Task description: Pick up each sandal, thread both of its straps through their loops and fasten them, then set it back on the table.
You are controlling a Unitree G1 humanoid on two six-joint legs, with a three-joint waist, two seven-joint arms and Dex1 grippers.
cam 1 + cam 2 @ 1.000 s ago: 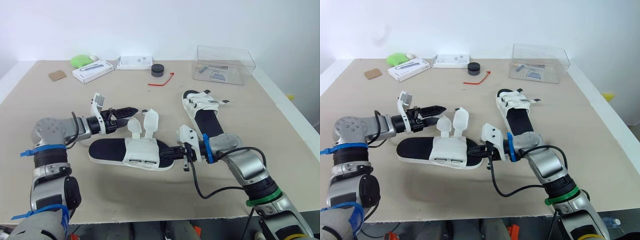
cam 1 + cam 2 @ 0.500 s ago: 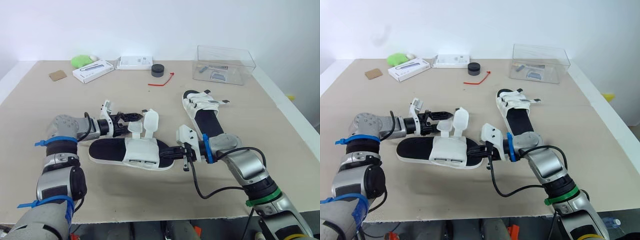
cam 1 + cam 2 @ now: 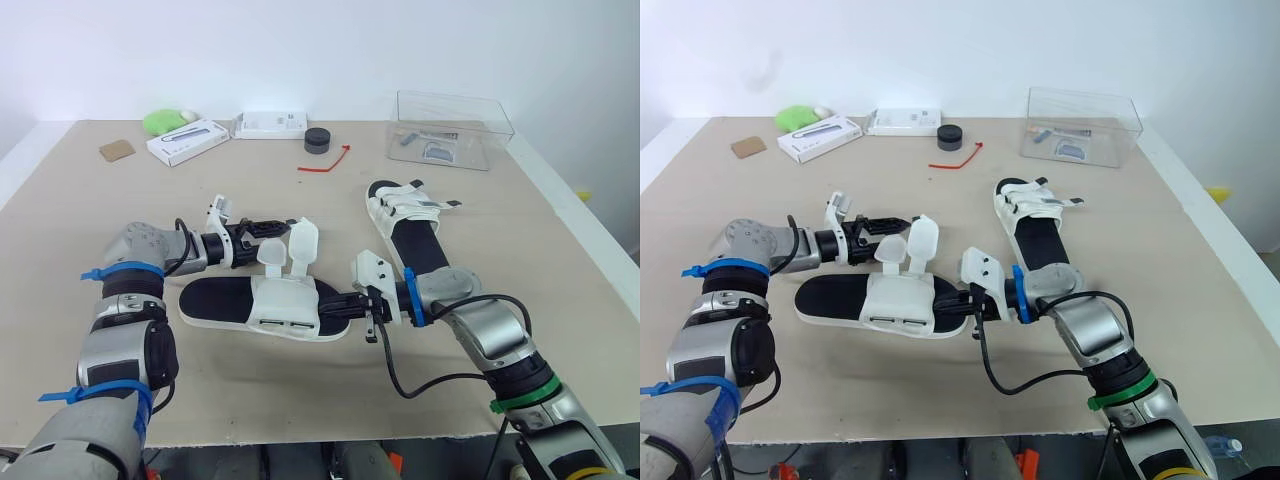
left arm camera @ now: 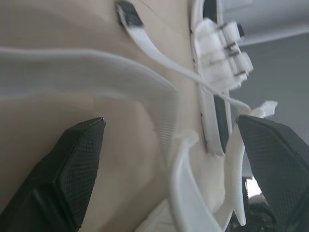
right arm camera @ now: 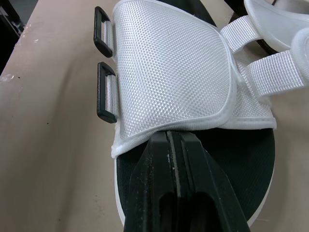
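The near sandal [image 3: 280,305] lies flat mid-table, black footbed up, with a white mesh upper. Its two white straps [image 3: 300,243] stand loose and curl upward; both black loops [image 5: 105,92] on the upper's near side hold nothing. My left gripper [image 3: 283,227] is open just behind the straps, and the left wrist view shows a strap [image 4: 188,183] between its spread fingers [image 4: 72,164]. My right gripper [image 3: 337,306] is shut over the sandal's footbed beside the upper. A second sandal [image 3: 405,225] lies to the right with its straps across its upper.
Along the back edge stand a clear plastic box [image 3: 450,128], a black round cap [image 3: 318,140], a red tie [image 3: 325,162], two white boxes [image 3: 187,141], a green object [image 3: 165,122] and a brown card [image 3: 116,150].
My left gripper has moved right, closer to the loose straps, and its wrist has rolled. The right gripper and both sandals have stayed put.
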